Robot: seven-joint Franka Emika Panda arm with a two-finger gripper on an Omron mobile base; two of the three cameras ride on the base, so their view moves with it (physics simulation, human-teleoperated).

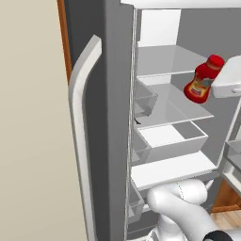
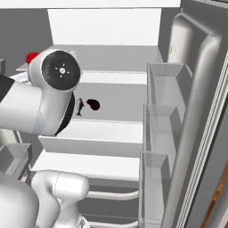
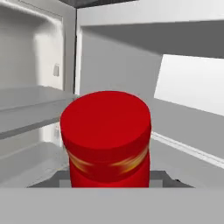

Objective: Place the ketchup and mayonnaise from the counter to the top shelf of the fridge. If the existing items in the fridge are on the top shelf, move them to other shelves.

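The ketchup [image 1: 202,80] is a red bottle with a red cap and a yellow label. It hangs tilted in front of the open fridge, about level with the gap between the top shelf [image 1: 164,59] and the second shelf [image 1: 174,106]. My gripper [image 1: 217,75] is shut on the bottle around its middle. In the hand view the ketchup [image 3: 105,131] stands close up between the jaws of the gripper [image 3: 111,181], facing the fridge's inside. A bit of the red cap [image 2: 32,57] peeks out behind my arm. The mayonnaise is out of view.
The fridge door with its long handle [image 1: 82,122] stands open at the left, and door bins [image 2: 164,116] line the right side. A small fish [image 2: 79,107] and a dark red item [image 2: 93,104] lie on a middle shelf. Below it sits a white drawer [image 1: 174,139].
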